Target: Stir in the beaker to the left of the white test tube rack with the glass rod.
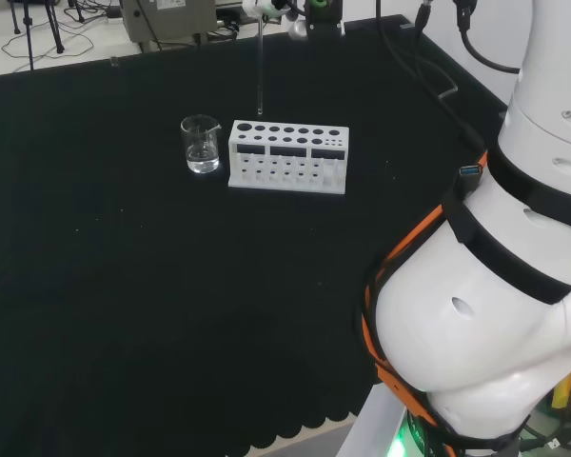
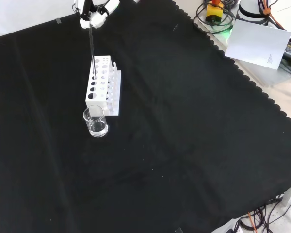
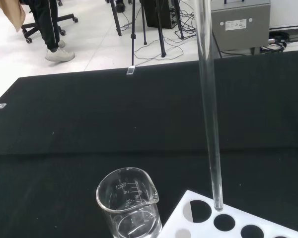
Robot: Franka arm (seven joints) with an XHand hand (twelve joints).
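Observation:
A clear glass beaker (image 1: 202,145) (image 2: 96,122) (image 3: 131,204) with a little clear liquid stands on the black cloth beside one end of the white test tube rack (image 1: 287,157) (image 2: 103,85) (image 3: 228,223). The hand (image 2: 93,13) (image 1: 265,8) is at the top edge of the front and head views, shut on the upper end of the glass rod (image 1: 260,67) (image 2: 91,46) (image 3: 209,109). The rod hangs upright, its lower tip just above the rack's end holes nearest the beaker.
The arm's white links (image 1: 495,267) stand at the right of the head view. A white sheet (image 2: 259,42) and cables lie off the cloth's far right corner in the front view. A grey box (image 1: 168,17) stands beyond the cloth's far edge.

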